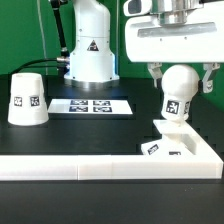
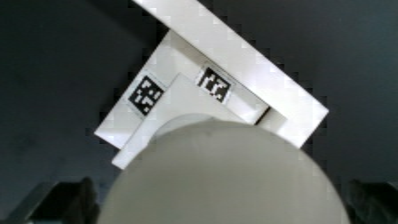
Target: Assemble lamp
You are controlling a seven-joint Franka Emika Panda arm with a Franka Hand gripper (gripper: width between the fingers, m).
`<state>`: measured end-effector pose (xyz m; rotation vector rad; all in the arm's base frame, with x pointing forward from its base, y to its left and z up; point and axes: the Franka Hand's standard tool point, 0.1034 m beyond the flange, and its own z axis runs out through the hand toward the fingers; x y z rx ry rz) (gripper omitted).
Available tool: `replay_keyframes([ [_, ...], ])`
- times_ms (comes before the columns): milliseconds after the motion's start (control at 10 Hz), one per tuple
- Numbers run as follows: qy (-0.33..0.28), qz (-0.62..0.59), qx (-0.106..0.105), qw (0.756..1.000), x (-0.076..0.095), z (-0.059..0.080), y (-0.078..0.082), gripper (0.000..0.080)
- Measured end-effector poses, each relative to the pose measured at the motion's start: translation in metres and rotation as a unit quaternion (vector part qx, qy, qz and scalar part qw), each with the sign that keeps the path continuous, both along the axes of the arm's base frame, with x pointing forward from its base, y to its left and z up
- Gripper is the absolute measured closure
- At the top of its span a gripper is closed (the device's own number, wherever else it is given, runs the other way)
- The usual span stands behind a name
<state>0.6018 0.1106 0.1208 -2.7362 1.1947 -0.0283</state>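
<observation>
The round white bulb (image 1: 180, 90) stands upright on the flat white lamp base (image 1: 197, 148) at the exterior view's right, against the white rail. My gripper (image 1: 181, 85) hangs straight over it, open, one finger on each side of the bulb with a small gap to it. In the wrist view the bulb (image 2: 214, 170) fills the foreground between the dark fingers (image 2: 71, 200), and the base (image 2: 231, 70) with two tags lies beyond it. The cone-shaped shade (image 1: 27, 98) stands alone at the exterior view's left.
The marker board (image 1: 92, 104) lies flat mid-table, in front of the big white robot pedestal (image 1: 88, 50). A low white rail (image 1: 70, 168) runs across the table, with black tabletop in front of it. The tabletop is black.
</observation>
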Motion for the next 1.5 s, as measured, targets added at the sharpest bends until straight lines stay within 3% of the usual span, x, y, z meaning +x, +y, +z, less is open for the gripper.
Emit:
replay_keyframes([
  [200,-0.013,0.093,-0.008,0.996,0.0000,-0.0001,-0.0004,0.0101],
  [500,-0.047,0.303,-0.047,0.951,0.0043,0.0027,-0.0017,0.0101],
  [700,-0.058,0.430,-0.065,0.899,0.0046,0.0026,-0.0036,0.0101],
  [1200,-0.070,0.573,-0.079,0.813,0.0048,0.0020,-0.0069,0.0101],
  [1500,-0.082,0.686,-0.095,0.717,0.0051,0.0009,-0.0085,0.0101],
])
